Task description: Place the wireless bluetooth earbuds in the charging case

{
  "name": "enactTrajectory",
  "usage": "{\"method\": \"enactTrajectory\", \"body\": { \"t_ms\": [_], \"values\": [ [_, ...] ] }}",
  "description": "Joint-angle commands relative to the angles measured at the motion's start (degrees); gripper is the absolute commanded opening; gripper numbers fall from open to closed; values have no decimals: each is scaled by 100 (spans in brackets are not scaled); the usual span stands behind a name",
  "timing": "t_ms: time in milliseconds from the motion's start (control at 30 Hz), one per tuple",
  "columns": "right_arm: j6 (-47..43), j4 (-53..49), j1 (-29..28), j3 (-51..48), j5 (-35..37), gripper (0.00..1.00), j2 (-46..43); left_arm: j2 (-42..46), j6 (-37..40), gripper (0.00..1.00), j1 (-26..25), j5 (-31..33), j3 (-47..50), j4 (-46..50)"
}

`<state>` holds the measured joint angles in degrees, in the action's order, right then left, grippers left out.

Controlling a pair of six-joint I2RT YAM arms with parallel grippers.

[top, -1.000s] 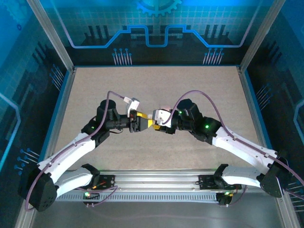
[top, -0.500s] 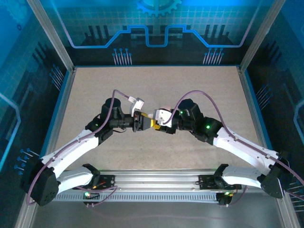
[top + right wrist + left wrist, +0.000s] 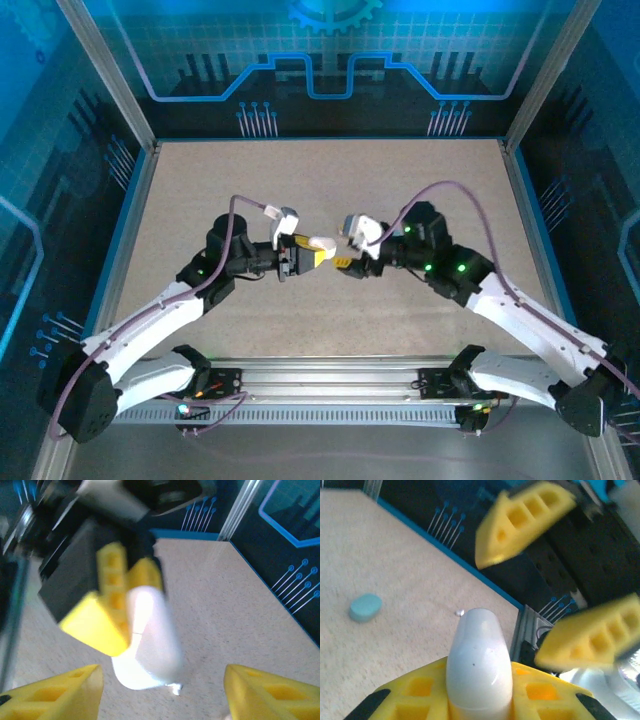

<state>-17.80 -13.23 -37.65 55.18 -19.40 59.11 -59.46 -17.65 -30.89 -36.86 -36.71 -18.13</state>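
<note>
At centre of the overhead view, my left gripper [image 3: 312,252] clamps the white case [image 3: 323,243]; my right gripper [image 3: 343,262] gapes beside it. A likely earbud [image 3: 459,612] lies on the table [image 3: 395,580], mid-frame. Fetching it would need a fine pinch.

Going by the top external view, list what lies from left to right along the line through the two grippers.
left arm → left gripper → white charging case, sticking out of that gripper's fingers → a gap → right gripper, open → right arm
</note>
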Motion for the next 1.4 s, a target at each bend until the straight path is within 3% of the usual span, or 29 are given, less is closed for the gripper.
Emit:
{"method": "enactTrajectory", "body": {
  "t_ms": [0,133,333,600,767,1367],
  "values": [
    [1844,-86,696,386,-1383,67,-47,181,851,18,-110,223,316,-1407],
    [2851,-374,1043,872,-2274,67,322,60,1263,18,-303,486,338,-1901],
    [2902,-1002,984,1468,-2913,67,941,-177,1320,19,-527,751,385,-2660],
    [2593,-1147,900,1487,-3001,67,1056,-189,1279,20,-573,779,366,-2716],
    [2527,-1200,900,1511,-2619,67,1138,-190,1222,20,-584,624,331,-2701],
    [3046,-866,1030,1904,-2037,66,1425,-77,1273,22,-619,335,252,-2386]
  ]
}}
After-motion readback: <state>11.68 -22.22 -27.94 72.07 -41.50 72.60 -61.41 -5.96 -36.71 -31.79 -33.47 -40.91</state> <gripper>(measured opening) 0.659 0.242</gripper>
